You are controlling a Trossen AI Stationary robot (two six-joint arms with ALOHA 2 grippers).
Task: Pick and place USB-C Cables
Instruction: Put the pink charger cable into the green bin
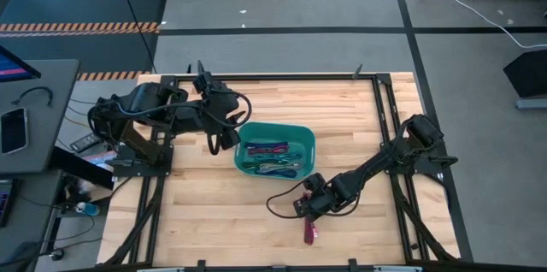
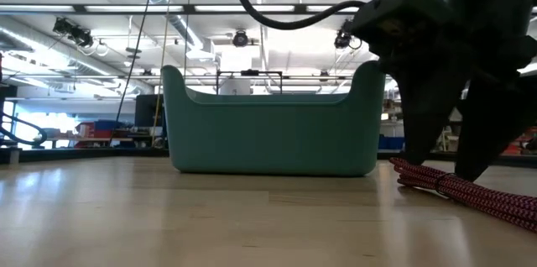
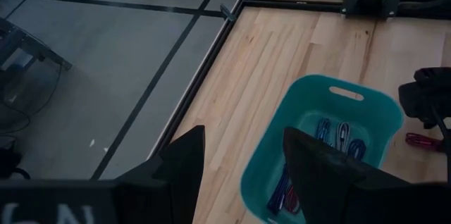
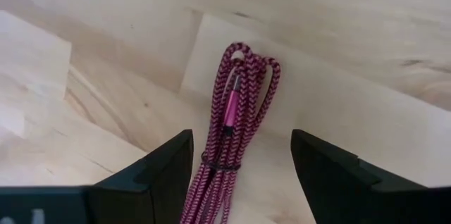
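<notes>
A magenta braided USB-C cable bundle (image 4: 236, 104) lies flat on the wooden table near its near edge (image 1: 309, 232), and shows low on the right of the low view (image 2: 478, 193). My right gripper (image 4: 241, 160) is open and low over it (image 1: 306, 210), with one finger on each side of the bundle's tied end; I see no touch. A teal bin (image 1: 275, 150) sits mid-table and holds several coloured cable bundles (image 3: 338, 136). My left gripper (image 3: 243, 175) is open and empty, hovering by the bin's left side (image 1: 224, 141).
The bin's near wall (image 2: 268, 124) stands just beyond the magenta cable. A black metal frame (image 1: 385, 127) runs along the table's edges. Black robot wiring (image 1: 282, 197) loops in the air beside my right gripper. Bare wood (image 1: 214, 221) lies left of it.
</notes>
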